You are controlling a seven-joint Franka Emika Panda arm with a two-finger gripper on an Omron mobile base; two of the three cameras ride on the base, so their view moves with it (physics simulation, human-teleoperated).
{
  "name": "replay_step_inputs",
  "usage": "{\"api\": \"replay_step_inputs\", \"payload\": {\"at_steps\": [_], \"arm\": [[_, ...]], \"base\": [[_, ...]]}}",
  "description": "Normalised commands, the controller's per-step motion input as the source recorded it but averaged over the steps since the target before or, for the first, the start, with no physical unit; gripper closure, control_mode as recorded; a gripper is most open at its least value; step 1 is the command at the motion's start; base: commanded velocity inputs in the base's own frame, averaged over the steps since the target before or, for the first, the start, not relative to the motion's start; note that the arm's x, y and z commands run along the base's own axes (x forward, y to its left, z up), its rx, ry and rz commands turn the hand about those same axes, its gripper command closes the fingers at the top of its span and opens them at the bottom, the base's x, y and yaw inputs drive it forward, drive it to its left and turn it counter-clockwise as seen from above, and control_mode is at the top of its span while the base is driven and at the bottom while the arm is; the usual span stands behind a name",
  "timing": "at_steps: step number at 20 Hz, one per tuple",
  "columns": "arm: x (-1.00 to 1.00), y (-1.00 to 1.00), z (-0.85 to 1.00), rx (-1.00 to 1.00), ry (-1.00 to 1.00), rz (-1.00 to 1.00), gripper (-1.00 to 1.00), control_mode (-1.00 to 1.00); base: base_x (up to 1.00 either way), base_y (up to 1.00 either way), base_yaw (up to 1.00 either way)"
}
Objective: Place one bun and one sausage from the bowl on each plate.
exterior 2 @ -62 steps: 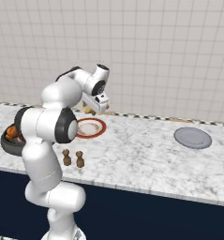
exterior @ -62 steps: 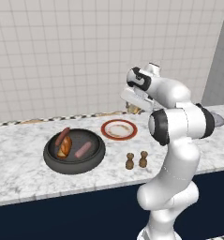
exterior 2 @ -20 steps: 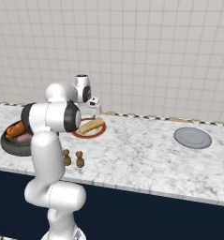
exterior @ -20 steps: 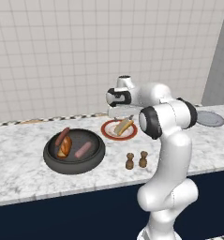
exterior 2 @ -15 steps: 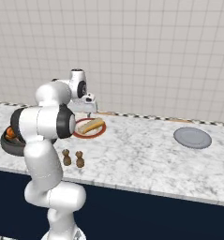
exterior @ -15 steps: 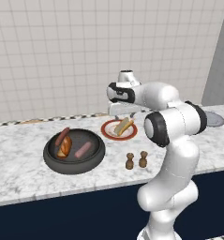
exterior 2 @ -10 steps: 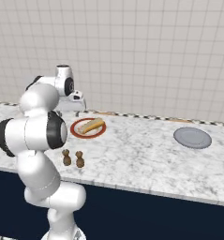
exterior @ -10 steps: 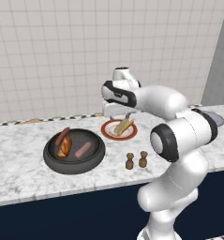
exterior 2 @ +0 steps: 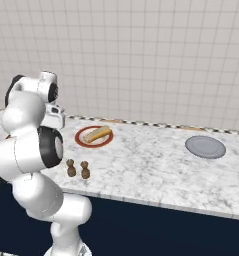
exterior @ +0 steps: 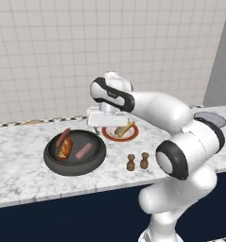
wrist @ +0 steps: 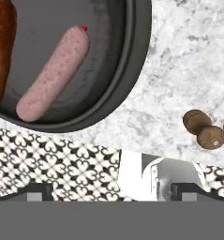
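Jaws empty and apart above the near edge of the bowl (exterior: pixel 74 152).
A pink sausage (wrist: pixel 52 72) and a bun (exterior: pixel 65 148) lie in the bowl; a bun (exterior 2: pixel 96 134) sits on the red-rimmed plate (exterior 2: pixel 80 138); the grey plate (exterior 2: pixel 205 147) is bare. Descending off-centre risks striking the thick rim or rolling the sausage aside.

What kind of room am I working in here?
Most likely a rendered kitchen: a marble counter against a tiled wall, a dark bowl holding a sausage, and a red-rimmed plate.
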Motion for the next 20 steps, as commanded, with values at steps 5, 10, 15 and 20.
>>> {"api": "replay_step_inputs", "payload": {"at_steps": [5,10,15,20], "arm": [[0.02,0.73,-0.18,-0.06,0.28,-0.21,-1.0,-1.0],[0.0,0.36,-0.54,-0.18,-0.02,-0.22,-1.0,-1.0],[0.01,-0.02,-0.61,0.03,-0.36,-0.15,-1.0,-1.0],[0.02,0.08,-0.31,0.04,-0.33,-0.12,-1.0,-1.0]], "base": [[0.0,0.0,0.0],[0.0,0.0,0.0],[0.0,0.0,0.0],[0.0,0.0,0.0]]}}
